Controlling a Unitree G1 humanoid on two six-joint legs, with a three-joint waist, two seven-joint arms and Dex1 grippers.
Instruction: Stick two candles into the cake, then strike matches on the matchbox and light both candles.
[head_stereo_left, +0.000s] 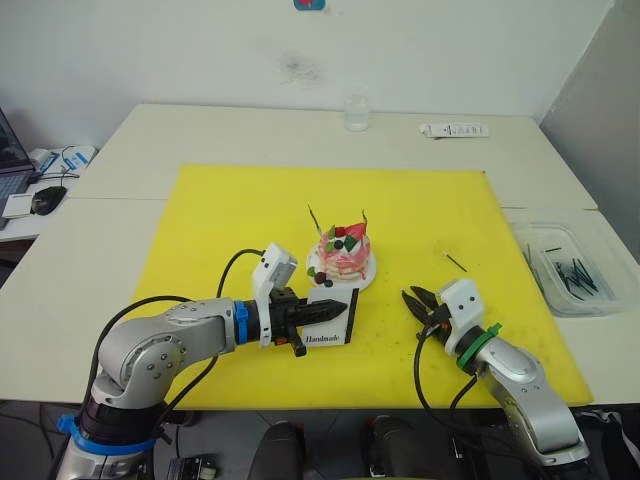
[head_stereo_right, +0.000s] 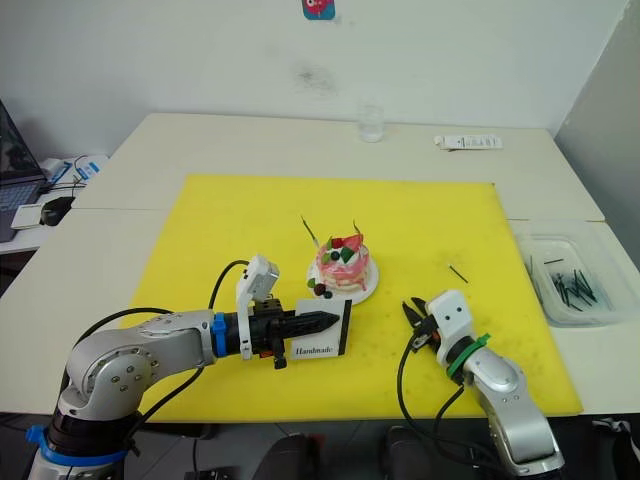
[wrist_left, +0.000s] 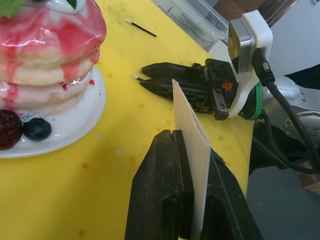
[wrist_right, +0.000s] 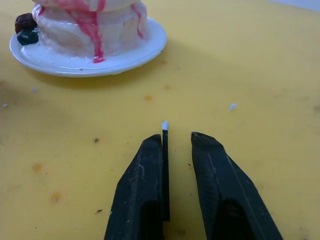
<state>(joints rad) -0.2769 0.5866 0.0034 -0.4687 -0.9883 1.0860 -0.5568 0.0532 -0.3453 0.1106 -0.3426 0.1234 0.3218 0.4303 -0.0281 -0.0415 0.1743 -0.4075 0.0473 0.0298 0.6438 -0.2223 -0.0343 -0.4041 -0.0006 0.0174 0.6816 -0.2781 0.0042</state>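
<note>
While the matchbox (head_stereo_left: 330, 318) is pinched upright between the left gripper's (head_stereo_left: 318, 312) jaws, just in front of the cake (head_stereo_left: 343, 255) on the yellow mat (head_stereo_left: 220, 220), a match (wrist_right: 165, 170) is seen lying against one finger of the right gripper (head_stereo_left: 418, 300), whose jaws are slightly spread. Both candles are stuck in the cake.

Both eye views look forward and down from the head over the yellow mat (head_stereo_left: 240, 220), the cake (head_stereo_left: 344, 252) near frame centre in each. The left wrist view sits low and close behind the matchbox (wrist_left: 192, 145), facing the right gripper (wrist_left: 142, 81). The right wrist view, equally near the mat, faces the cake's plate (wrist_right: 145, 50) in its upper left.
</note>
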